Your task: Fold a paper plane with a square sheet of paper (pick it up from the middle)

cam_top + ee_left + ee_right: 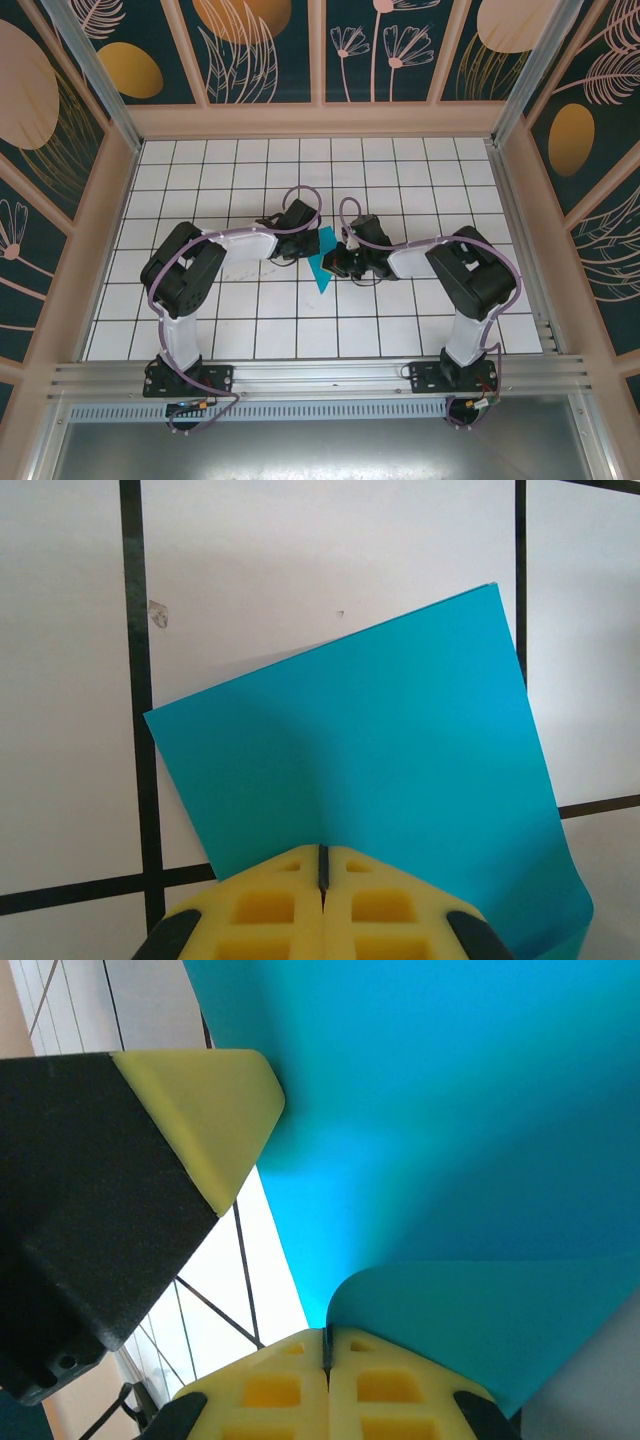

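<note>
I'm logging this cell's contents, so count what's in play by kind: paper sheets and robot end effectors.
teal paper sheet: 1
end effectors: 2, the left end effector and the right end effector, each closed on the sheet
Total: 3

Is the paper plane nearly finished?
Not yet. The square sheet of paper is still on the table. In hand: left gripper and right gripper both pinch it, one edge curling. To do: I see no sharp creases, nose or wings yet.
</note>
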